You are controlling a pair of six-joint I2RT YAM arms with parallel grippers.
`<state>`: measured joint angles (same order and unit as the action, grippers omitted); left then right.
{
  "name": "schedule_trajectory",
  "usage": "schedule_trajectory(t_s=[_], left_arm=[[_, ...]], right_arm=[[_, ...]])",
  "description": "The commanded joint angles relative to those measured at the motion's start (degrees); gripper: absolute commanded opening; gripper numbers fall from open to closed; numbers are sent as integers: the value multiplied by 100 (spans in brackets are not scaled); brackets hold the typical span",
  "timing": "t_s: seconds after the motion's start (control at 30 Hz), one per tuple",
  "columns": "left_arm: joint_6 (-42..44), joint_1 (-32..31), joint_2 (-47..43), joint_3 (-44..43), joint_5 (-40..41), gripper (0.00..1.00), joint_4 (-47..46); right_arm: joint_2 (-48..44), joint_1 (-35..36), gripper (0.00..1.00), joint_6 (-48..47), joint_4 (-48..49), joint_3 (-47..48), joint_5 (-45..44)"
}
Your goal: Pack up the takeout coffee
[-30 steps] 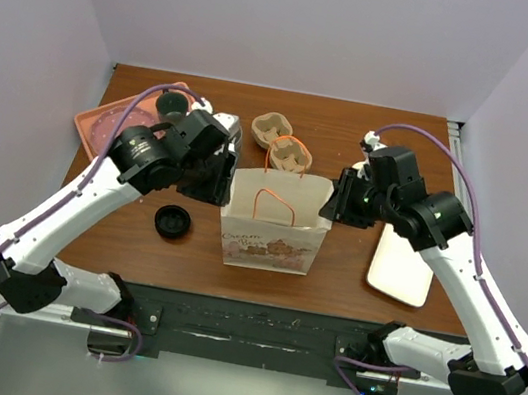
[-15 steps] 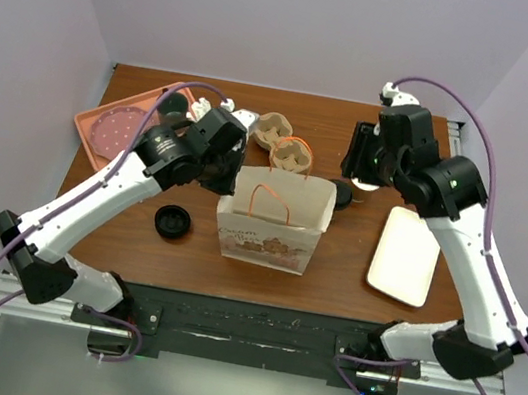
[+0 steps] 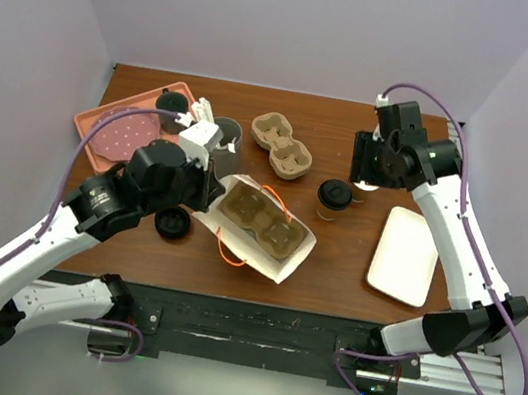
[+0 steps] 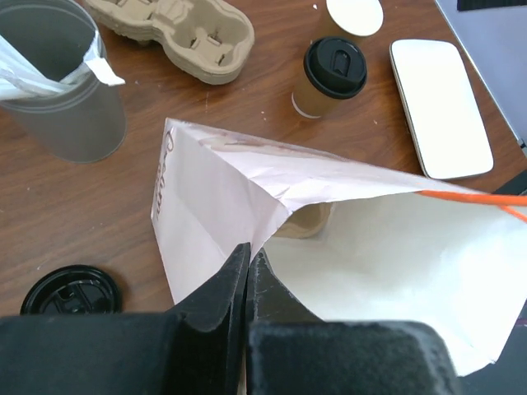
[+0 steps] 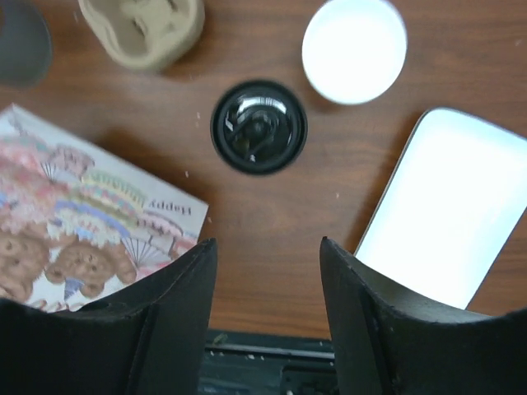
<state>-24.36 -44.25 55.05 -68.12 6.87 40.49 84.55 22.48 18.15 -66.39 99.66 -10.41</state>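
L gripper (image 4: pixel 248 251) is clenched tight on the rim of the paper bag (image 4: pixel 214 197), pinching one thin wall. Bag is tipped over, mouth opening to the right of the jaws, orange handle (image 4: pixel 469 199) at its far lip. In top view a tan cup carrier (image 3: pixel 260 219) shows inside the mouth.

Takeout coffee (image 4: pixel 329 74), black lid on, stands upright on the table (image 4: pixel 272 115) ahead of L jaws, past the bag and apart from it.

R gripper (image 5: pixel 266 247) is released, jaws apart w/ nothing btwn them. The coffee sits ahead of the gap, seen from above. White tray (image 5: pixel 436 206) is right of R jaws, white round disc (image 5: pixel 354 49) further ahead.

Second carrier (image 4: pixel 181 29) and grey tumbler (image 4: pixel 62 99) are ahead-left of L jaws. Loose black lid (image 4: pixel 70 290) lies left of them.
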Motion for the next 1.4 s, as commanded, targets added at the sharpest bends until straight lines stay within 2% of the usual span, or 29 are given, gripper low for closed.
schedule_trajectory(t_s=[0.0,0.13,0.2,0.33,0.47,0.87,1.1,1.37], left_arm=[[142,-57,-486,482,112,0,-902],[274,-57,-302,335,60,0,-614],[326,-58,-214,212,-19,0,-560],[362,-57,-423,255,-11,0,-612],[335,-57,-583,334,-10,0,-586],[265,-57,-811,229,-72,0,-191],[239,-57,-952,281,-125,0,-120],[239,-57,-961,308,-221,0,-129]], right_arm=[[-404,28,57,-216,196,-647,312],[-238,28,58,-75,232,-746,312],[-115,28,63,-57,302,-763,330],[96,28,64,-57,530,-930,329],[403,28,77,-233,688,-992,418],[1906,28,87,-664,909,-272,347],[2056,20,88,-673,944,-245,49],[2118,20,88,-541,1023,-350,162]])
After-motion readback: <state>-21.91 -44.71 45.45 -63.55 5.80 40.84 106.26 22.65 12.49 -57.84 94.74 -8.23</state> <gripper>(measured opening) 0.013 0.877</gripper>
